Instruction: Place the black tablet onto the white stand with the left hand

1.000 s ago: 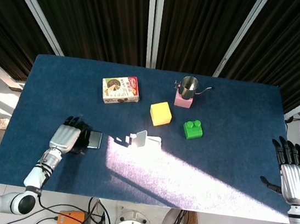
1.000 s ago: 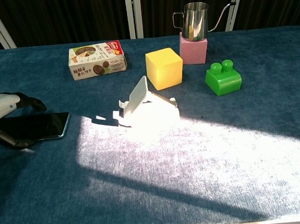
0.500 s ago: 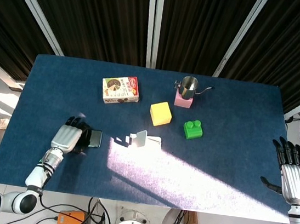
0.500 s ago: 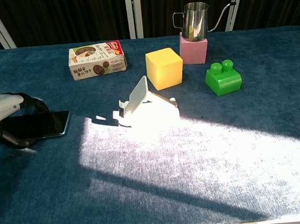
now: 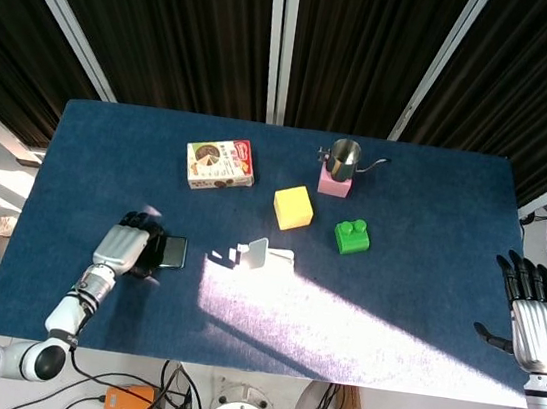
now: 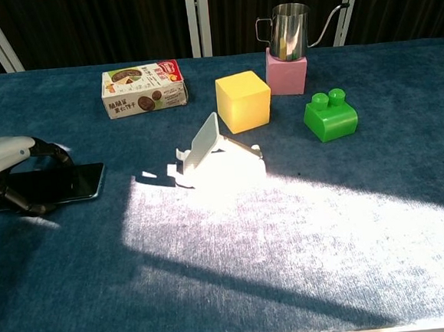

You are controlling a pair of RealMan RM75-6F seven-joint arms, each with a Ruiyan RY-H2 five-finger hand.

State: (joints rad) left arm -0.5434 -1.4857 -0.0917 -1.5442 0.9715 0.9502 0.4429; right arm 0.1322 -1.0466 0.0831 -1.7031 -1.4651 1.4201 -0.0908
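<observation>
- While the black tablet [image 6: 50,184] lies flat on the blue surface [image 6: 289,237] at its left side, the left robot hand [image 5: 124,248] arches over the tablet's near end, fingers [image 6: 50,152] curled down on one long edge and the thumb on the other.
- Whether that robot hand already pinches the tablet or only brackets it cannot be told; the tablet looks to be resting on the cloth, not lifted.
- To the tablet's right, apart from it, the white stand [image 6: 215,155] sits at the edge of a bright sun patch, its sloped back plate tilted up and its cradle bare.
- Judged from this, the task is at its grasping step: the lift, the carry to the right and the setting of the tablet onto the stand are all left to do.
- Behind the stand are a yellow cube [image 6: 243,100], a green brick [image 6: 330,116], and a steel gooseneck kettle [image 6: 291,31] standing on a pink block [image 6: 286,73]; a snack box [image 6: 143,87] lies further left.
- At the far right edge, off the cloth, the right robot hand [image 5: 538,322] hangs with fingers spread, holding nothing.
</observation>
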